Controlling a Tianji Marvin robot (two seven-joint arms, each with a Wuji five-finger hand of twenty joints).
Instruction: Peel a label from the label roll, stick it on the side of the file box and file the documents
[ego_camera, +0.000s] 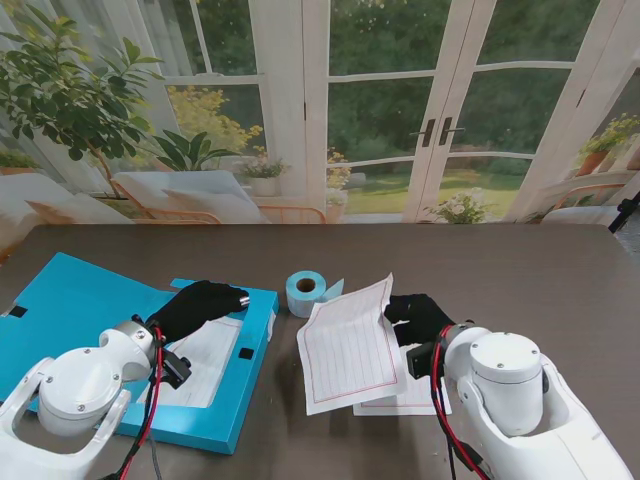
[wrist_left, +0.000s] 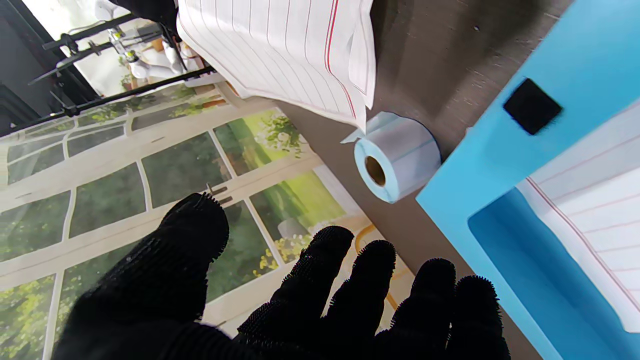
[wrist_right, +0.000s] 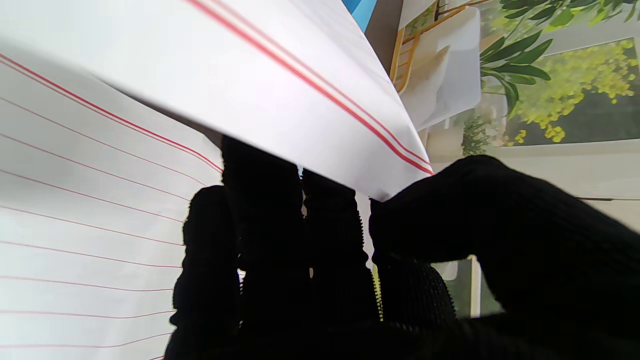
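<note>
A blue file box (ego_camera: 60, 300) (wrist_left: 505, 165) lies open on the table's left, with a lined sheet (ego_camera: 205, 360) (wrist_left: 595, 210) inside. The pale blue label roll (ego_camera: 306, 293) (wrist_left: 395, 157) stands on its flat end just right of the box. My left hand (ego_camera: 197, 305) (wrist_left: 280, 295) hovers over the box's far right part, fingers spread and holding nothing. My right hand (ego_camera: 418, 318) (wrist_right: 350, 260) pinches the right edge of a red-lined sheet (ego_camera: 350, 345) (wrist_right: 240, 80) (wrist_left: 280, 50), lifted and tilted above another sheet (ego_camera: 415, 395) (wrist_right: 85, 240) flat on the table.
A black square patch (ego_camera: 246, 353) (wrist_left: 531, 106) sits on the box's inner edge, and another (ego_camera: 17, 311) on the lid at far left. Bare dark table (ego_camera: 520, 270) stretches behind and to the right. Windows and plants fill the background.
</note>
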